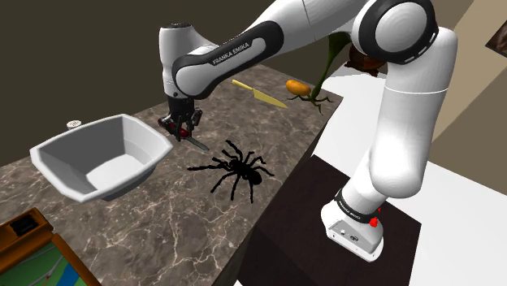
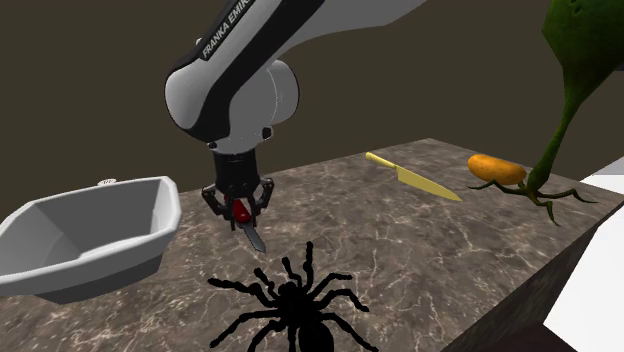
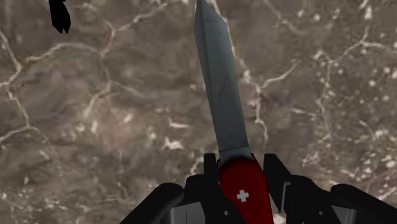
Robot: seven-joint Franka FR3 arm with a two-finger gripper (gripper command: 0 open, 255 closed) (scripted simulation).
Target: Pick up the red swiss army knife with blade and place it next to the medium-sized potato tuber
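My gripper is shut on the red handle of the swiss army knife, left of the counter's middle in the shoulder view. In the wrist view the fingers clasp the red handle with its white cross, and the grey blade points away from the hand over the marbled counter. The blade tip hangs close to the countertop; whether it touches I cannot tell. The potato, orange-yellow and oval, lies at the counter's far corner, also seen as the potato at the second exterior view's right.
A white basin stands just left of the gripper. A black spider figure lies right beside the knife toward the front. A yellow knife lies between the gripper and the potato. A green plant stem rises beside the potato.
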